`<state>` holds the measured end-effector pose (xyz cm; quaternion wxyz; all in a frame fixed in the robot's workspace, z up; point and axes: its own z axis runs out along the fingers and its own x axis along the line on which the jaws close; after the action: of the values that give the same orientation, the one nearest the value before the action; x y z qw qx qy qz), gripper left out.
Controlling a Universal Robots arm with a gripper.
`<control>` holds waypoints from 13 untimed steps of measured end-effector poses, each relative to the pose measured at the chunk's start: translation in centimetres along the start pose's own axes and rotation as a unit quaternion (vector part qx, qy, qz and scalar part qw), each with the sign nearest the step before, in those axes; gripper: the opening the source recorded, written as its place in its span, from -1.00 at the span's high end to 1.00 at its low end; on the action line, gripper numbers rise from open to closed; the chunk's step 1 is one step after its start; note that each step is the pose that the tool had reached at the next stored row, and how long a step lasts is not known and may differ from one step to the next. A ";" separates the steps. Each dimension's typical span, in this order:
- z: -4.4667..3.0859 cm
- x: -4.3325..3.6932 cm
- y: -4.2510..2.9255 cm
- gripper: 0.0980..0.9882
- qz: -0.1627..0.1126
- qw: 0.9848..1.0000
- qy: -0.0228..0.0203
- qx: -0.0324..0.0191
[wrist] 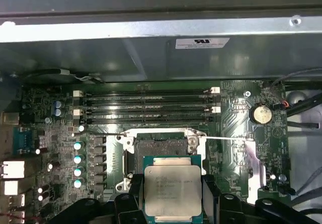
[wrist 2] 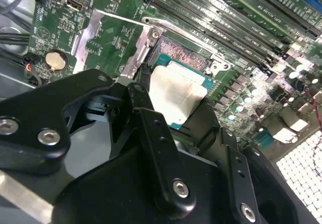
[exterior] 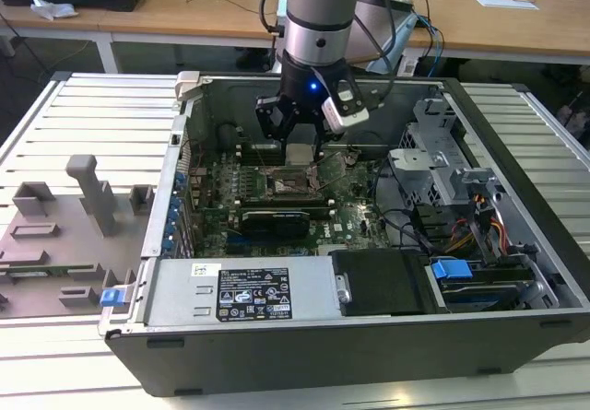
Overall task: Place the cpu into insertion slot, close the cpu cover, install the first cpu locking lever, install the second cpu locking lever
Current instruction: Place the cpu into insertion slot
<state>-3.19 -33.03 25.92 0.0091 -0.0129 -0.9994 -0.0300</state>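
fingers [wrist: 135, 196] gripping cpu [wrist: 172, 191], above insertion slot [wrist: 161, 143]

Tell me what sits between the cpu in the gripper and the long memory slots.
In the first wrist view, the empty insertion slot lies between the cpu and the memory slots.

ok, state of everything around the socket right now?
cpu, gripped in the pincer, not seated
pincer, shut on the cpu
insertion slot, empty, uncovered
cpu cover, swung open
computer case, side open
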 end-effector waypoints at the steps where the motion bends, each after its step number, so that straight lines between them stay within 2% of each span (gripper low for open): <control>1: 0.13 0.00 0.09 0.00 0.000 1.000 0.000 0.000; 4: 0.45 0.00 0.19 0.00 0.000 1.000 0.000 0.000; 9: 0.47 0.00 0.19 0.00 0.002 1.000 0.000 0.001; 13: 0.50 0.00 0.19 0.00 0.045 0.999 -0.003 0.000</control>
<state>-3.19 -32.81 25.43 0.0078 -0.0577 -0.9979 -0.0296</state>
